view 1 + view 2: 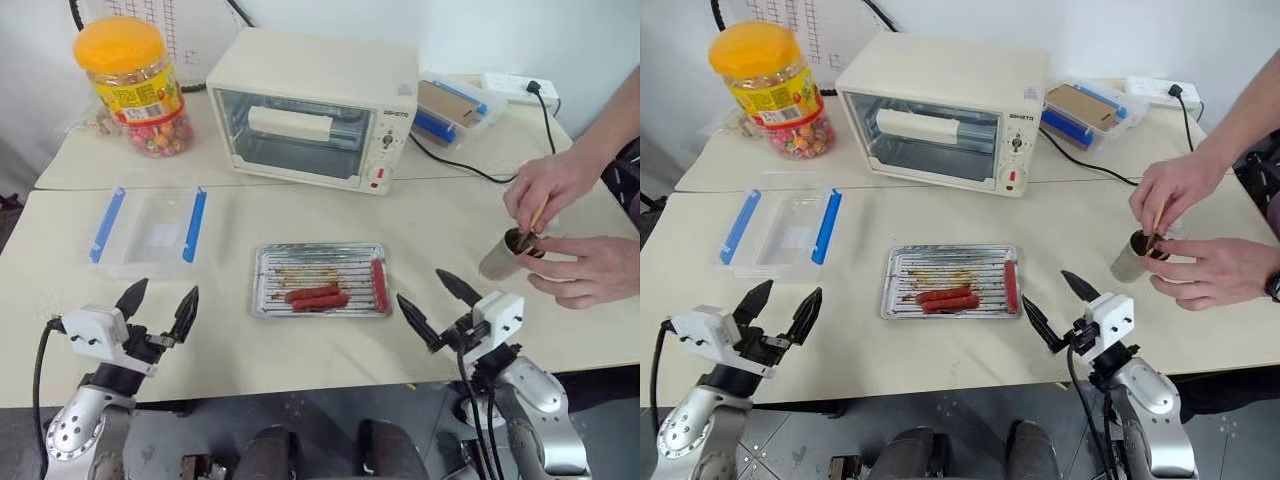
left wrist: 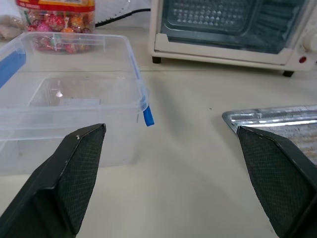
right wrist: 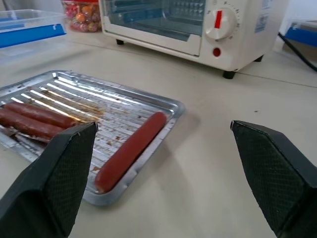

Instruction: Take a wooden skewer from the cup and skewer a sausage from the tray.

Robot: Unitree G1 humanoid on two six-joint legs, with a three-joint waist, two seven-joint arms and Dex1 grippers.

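- At the table's right edge, a person's hands (image 1: 560, 225) half hide the cup (image 1: 503, 258).
- Both the left gripper (image 1: 158, 304) and the right gripper (image 1: 438, 302) hang spread wide, empty.
- Tray (image 1: 268, 300) holds three sausages (image 1: 318, 297).

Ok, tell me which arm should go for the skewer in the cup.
Right. The cup, held by a person's hands, stands on the robot's right, near the open right gripper; the left gripper is across the tray.

cup (image 1: 503, 258): partly hidden by hands | skewers: mostly hidden inside
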